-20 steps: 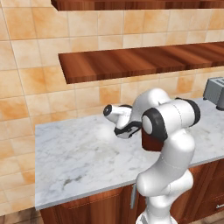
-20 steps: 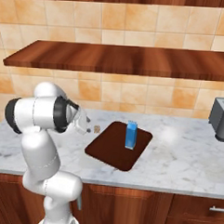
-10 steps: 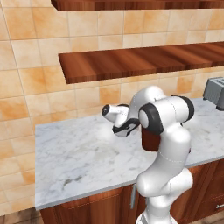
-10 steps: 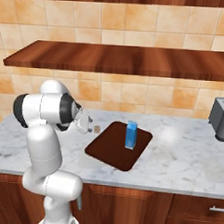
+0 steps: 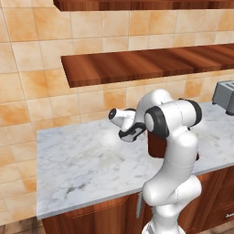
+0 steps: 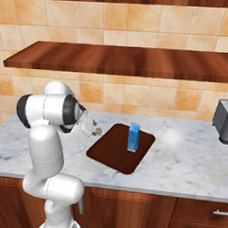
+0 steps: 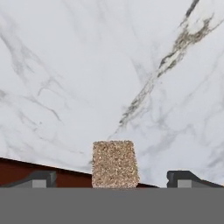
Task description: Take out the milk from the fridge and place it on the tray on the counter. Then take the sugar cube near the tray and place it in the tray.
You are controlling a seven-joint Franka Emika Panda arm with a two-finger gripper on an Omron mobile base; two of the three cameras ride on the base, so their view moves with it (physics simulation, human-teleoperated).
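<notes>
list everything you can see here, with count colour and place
milk: one, blue carton, upright on the tray
tray: one, dark brown, on the counter
sugar cube: one, brownish-tan, on the counter beside the tray, between the open fingertips
counter: one, white-grey marble over reddish-brown cabinets
toaster: one, grey, far right of the counter
shelves: two, dark wood, on the orange-tiled wall
end effector: one, dark fingertips, open, low over the sugar cube

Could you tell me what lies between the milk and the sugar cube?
In the right base view, a bare stretch of the dark tray lies between the milk and the sugar cube, which sits on the counter beside its edge.
</notes>
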